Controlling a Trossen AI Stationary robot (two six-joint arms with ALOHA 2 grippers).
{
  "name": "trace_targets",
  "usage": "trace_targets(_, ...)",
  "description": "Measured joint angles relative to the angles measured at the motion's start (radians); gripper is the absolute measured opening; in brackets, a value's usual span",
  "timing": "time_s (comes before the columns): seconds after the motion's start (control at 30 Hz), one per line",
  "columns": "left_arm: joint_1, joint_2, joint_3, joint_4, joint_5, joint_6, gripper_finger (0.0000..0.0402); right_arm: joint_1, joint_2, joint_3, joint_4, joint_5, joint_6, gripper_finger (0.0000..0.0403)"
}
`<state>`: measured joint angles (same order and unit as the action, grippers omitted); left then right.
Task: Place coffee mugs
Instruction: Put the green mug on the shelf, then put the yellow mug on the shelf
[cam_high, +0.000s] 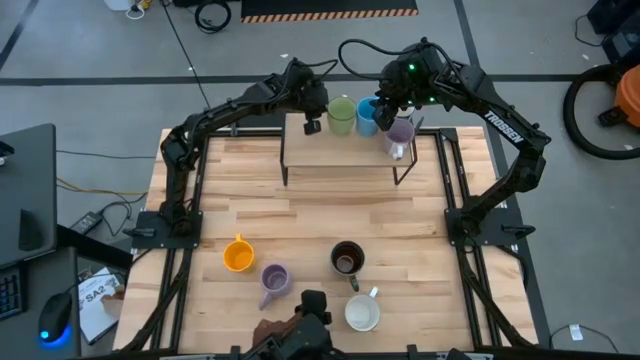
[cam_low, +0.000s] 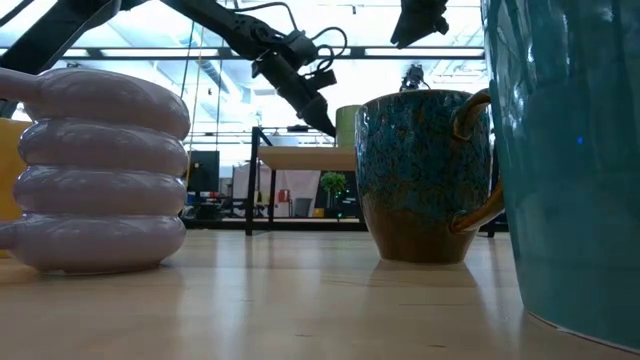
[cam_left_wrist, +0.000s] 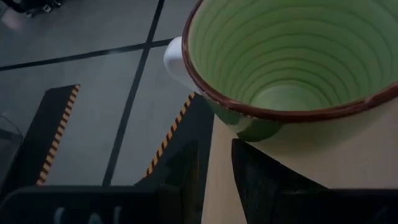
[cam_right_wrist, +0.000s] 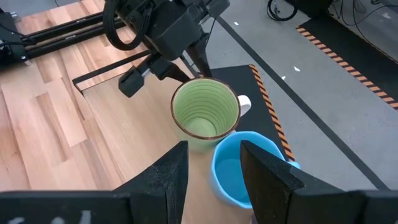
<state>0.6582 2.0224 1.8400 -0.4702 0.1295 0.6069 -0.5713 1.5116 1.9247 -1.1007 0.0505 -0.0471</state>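
Observation:
A small raised wooden shelf stands at the table's far side. On it sit, left to right, a green mug, a blue mug and a lilac mug. My left gripper slants down just left of the green mug, narrowly open, fingers short of its base. My right gripper hovers open above the blue mug, with the green mug ahead. On the table's near half stand an orange mug, a second lilac mug, a dark brown mug and a white mug.
The shelf has thin black legs and bare wood left of the green mug. The table's middle is bare planks. In the low view the ribbed lilac mug and the speckled brown mug stand close up. Arm bases sit at both side edges.

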Motion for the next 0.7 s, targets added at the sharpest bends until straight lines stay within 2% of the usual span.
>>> trace_targets(0.23, -0.001, 0.0, 0.0, 0.009, 0.004, -0.02, 0.0102, 0.0, 0.0, 0.0, 0.0, 0.0, -0.005, 0.0151)
trace_targets(0.5, 0.0, -0.001, 0.0, 0.002, -0.041, -0.051, 0.0102, 0.0, 0.0, 0.0, 0.0, 0.0, -0.004, 0.0151)
trace_targets(0.7, 0.013, -0.087, 0.0, -0.068, -0.061, -0.08, 0.0098, 0.0, 0.0, 0.0, -0.032, 0.0, 0.001, 0.0151)
